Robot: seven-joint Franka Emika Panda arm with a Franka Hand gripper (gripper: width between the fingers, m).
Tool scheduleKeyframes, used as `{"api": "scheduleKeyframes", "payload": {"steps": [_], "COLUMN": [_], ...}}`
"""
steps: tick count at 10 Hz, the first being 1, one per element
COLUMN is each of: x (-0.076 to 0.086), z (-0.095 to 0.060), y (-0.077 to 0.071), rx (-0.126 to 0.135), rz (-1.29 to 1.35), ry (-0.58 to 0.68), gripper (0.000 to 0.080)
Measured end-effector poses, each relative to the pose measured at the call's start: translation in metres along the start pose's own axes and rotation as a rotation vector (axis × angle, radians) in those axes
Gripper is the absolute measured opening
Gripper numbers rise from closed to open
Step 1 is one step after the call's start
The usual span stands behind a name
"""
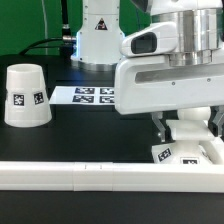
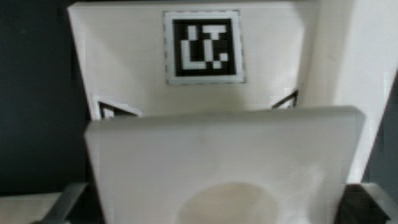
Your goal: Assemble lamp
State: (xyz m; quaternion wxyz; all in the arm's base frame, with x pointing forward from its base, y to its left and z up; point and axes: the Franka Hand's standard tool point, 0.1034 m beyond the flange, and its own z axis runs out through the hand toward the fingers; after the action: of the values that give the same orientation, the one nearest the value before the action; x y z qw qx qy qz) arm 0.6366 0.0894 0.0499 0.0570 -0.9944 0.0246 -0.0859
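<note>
The cup-like white shade (image 1: 27, 95) stands mouth down at the exterior view's left, apart from the arm. My gripper (image 1: 188, 130) is at the exterior view's right, low over the table. Its dark fingers (image 1: 161, 127) sit against both sides of a white rounded part, which I take for the bulb (image 1: 190, 132). The bulb rests on or just above the tagged base (image 1: 178, 153). In the wrist view the bulb (image 2: 222, 160) fills the space inside my gripper (image 2: 217, 212). The base's tagged face (image 2: 201, 45) shows beyond it. The bulb's neck is hidden.
The long white rail (image 1: 90, 180) runs across the front, right in front of the base. The marker board (image 1: 90, 95) lies flat behind, between the shade and the arm. The robot's own pedestal (image 1: 98, 40) stands at the back.
</note>
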Motion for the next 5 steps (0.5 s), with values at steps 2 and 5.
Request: {"api": "scheduleKeyframes", "payload": {"steps": [2, 5], "x": [-0.0002, -0.0041], "z": [0.0001, -0.0024], "y": [0.0000, 0.0036], "rx": [0.000, -0.003], "rz": [0.000, -0.009], "ry": [0.000, 0.006], "gripper": [0.0613, 0.0696]}}
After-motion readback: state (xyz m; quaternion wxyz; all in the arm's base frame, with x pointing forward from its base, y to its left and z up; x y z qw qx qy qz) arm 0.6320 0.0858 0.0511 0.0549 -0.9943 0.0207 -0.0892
